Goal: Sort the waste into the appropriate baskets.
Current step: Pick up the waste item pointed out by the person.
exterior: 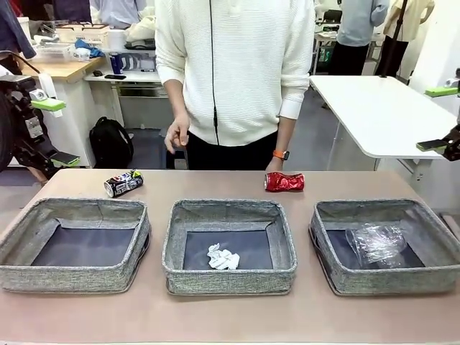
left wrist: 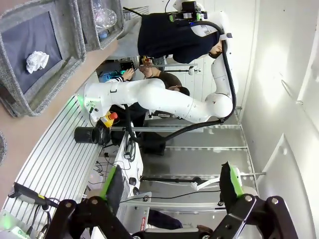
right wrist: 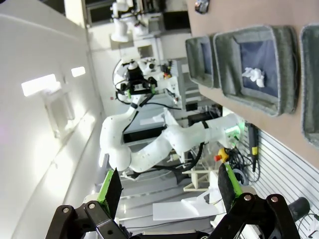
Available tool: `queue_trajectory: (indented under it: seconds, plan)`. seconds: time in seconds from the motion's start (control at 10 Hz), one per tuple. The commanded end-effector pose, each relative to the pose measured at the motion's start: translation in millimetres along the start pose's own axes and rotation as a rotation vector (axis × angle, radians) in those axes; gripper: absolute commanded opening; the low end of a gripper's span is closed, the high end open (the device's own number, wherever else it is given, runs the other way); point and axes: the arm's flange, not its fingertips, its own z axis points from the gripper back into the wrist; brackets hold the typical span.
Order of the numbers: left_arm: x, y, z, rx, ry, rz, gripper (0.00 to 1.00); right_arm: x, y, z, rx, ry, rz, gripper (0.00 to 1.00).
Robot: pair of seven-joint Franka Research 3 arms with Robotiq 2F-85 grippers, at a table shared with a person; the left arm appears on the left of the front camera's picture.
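Grey woven fabric makes up all three bins, set in a row on the brown table (exterior: 230, 320), close together but not touching. The left basket (exterior: 72, 279) shows its bare dark bottom. In the middle basket (exterior: 230, 282) a crumpled white paper wad (exterior: 223, 259) lies on the floor, toward the near wall. The right basket (exterior: 388, 286) holds a piece of crumpled clear plastic (exterior: 376, 243) (cup or bottle, I cannot tell).

Two cans lie on the open table beyond the bins. The dark printed can (exterior: 123, 184) is on its side just behind the left basket. The crushed red can (exterior: 284, 182) is behind the gap between the middle and right baskets.

A person (exterior: 237, 65) in a white sweater stands at the far edge. One hand (exterior: 177, 136) hangs above the far edge of the table. The other hand (exterior: 275, 164), with an orange band at the wrist, is just behind the red can; whether it touches the can I cannot tell.

The left gripper (exterior: 57, 131) sits raised at the left edge of the front view, off the table's corner, with its fingers spread wide. Its wrist view shows only free air between the green pads (left wrist: 232, 180). The right gripper (exterior: 437, 118) is raised at the right edge, well apart from the baskets — its jaws are just as wide and grip nothing.
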Motion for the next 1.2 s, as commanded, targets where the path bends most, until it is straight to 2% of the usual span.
queue_trajectory:
  seconds: [0.0, 1.0, 1.1]
  plan:
    - [-2.8, -1.3, 1.5, -0.017, 0.004, -0.022, 1.00, -0.4, -0.3, -2.8, 0.014, -0.023, 0.008, 1.00]
    - [0.0, 0.0, 0.0, 0.000, 0.000, 0.000, 1.00, -0.4, -0.3, -2.8, 0.014, -0.023, 0.008, 1.00]
    - [6.9, -2.0, 2.8, 0.261, -0.044, -0.197, 1.00, -0.4, -0.3, -2.8, 0.014, -0.023, 0.008, 1.00]
